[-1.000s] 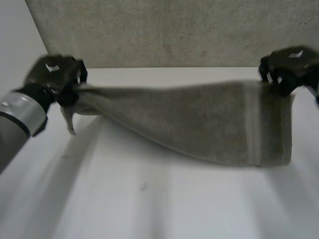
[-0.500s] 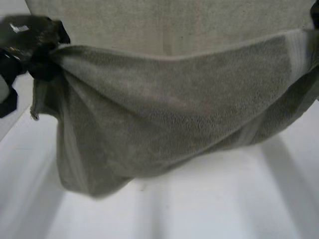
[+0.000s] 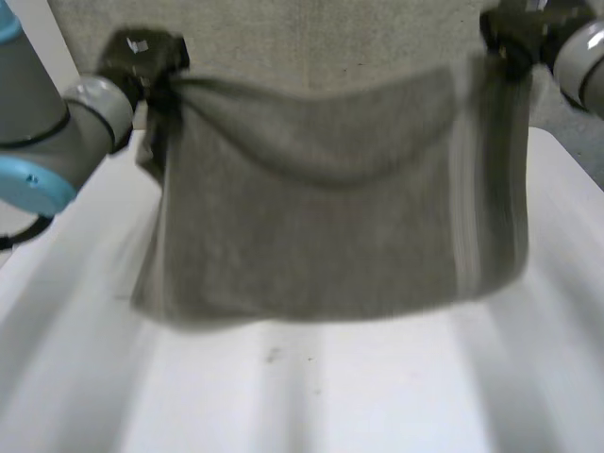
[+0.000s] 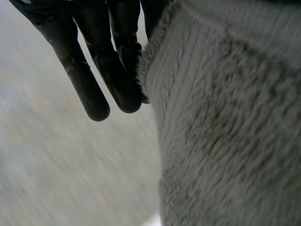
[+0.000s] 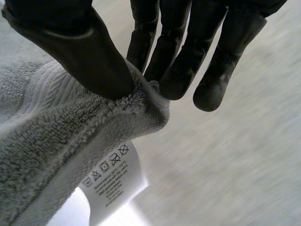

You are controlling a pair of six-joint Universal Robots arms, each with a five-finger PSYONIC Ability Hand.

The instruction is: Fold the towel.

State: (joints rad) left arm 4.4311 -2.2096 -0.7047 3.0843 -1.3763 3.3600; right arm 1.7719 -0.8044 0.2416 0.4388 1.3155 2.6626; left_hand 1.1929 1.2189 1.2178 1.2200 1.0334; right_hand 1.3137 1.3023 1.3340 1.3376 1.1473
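So the towel is up off the bench right now, hanging like a little curtain between the two hands. I can't swear the bottom edge isn't brushing the surface. The left hand has one top corner, with the cloth bunched where it goes in. In the left wrist view its fingers are pretty much straight with the towel edge tucked right alongside, so I'd call that a pinch, not a fist. The right hand has the other top corner, and its wrist view is clear: the thumb clamps the hemmed corner against the fingers, with the care label dangling just underneath. Handling-wise it's thick terry, soft and floppy with zero stiffness, so the top edge sags in the middle and the rest goes wherever gravity wants. It's probably not heavy and definitely not fragile. The pile looks grippy enough that I doubt it slides out, but a corner pinch is a small hold on something this limp. The corners and hem are the right place to grab, since the banded edge looks flatter and firmer than the fluffy middle. My guess is it's being spread out first and the fold itself isn't done yet. I'd keep those corners level and well apart or it'll land crooked.
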